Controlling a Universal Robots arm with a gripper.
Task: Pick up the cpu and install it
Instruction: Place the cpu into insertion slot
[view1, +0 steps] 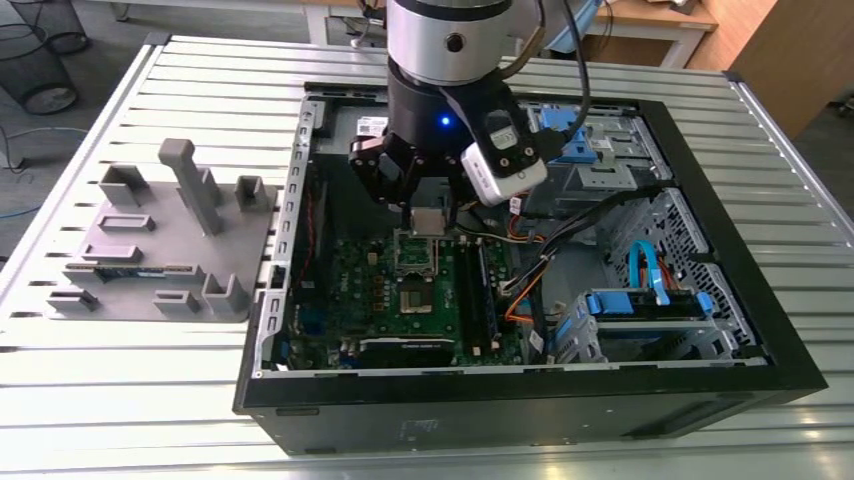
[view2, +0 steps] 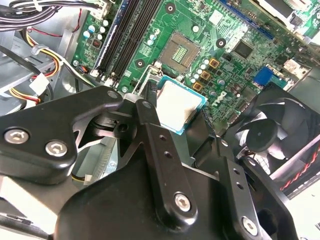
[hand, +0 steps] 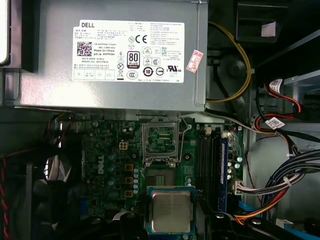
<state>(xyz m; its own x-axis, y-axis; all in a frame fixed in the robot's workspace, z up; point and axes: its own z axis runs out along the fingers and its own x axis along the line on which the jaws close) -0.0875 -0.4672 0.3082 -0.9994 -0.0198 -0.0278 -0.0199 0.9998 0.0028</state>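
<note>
Gripper (view1: 424, 215) is down inside the open PC case (view1: 534, 398), jaws clamped on the cpu (view1: 427, 222). The gap is only as wide as the chip. In the second wrist view the black fingers (view2: 149, 107) press on two opposite edges of the cpu (view2: 179, 104), with its silver top facing up and the thin darker rim showing round it. The chip sits flat and level in the grip, held clear above the green motherboard (view2: 240, 30) and touching nothing but the fingers. It is not seated. The motherboard socket (view2: 179, 50) is uncovered and its contact grid is visible. Its silver load plate (hand: 160, 139) is flipped open on the side toward the grey power supply (hand: 125, 97). In the first wrist view the cpu (hand: 171, 211) appears partly over the socket (hand: 161, 175), on the side away from the load plate. The two views disagree on the offset because the chip is raised, so I cannot tell exactly how it lines up over the socket. The memory slots (view2: 125, 35) run along one side of the socket, and the black fan (view2: 267, 132) is on the other side. In the exterior view the arm stands nearly vertical over the middle of the board. The grey tray (view1: 160, 250) lies on the slatted table (view1: 134, 400), on the exterior view's left, just beside the case and well apart from the gripper.
</note>
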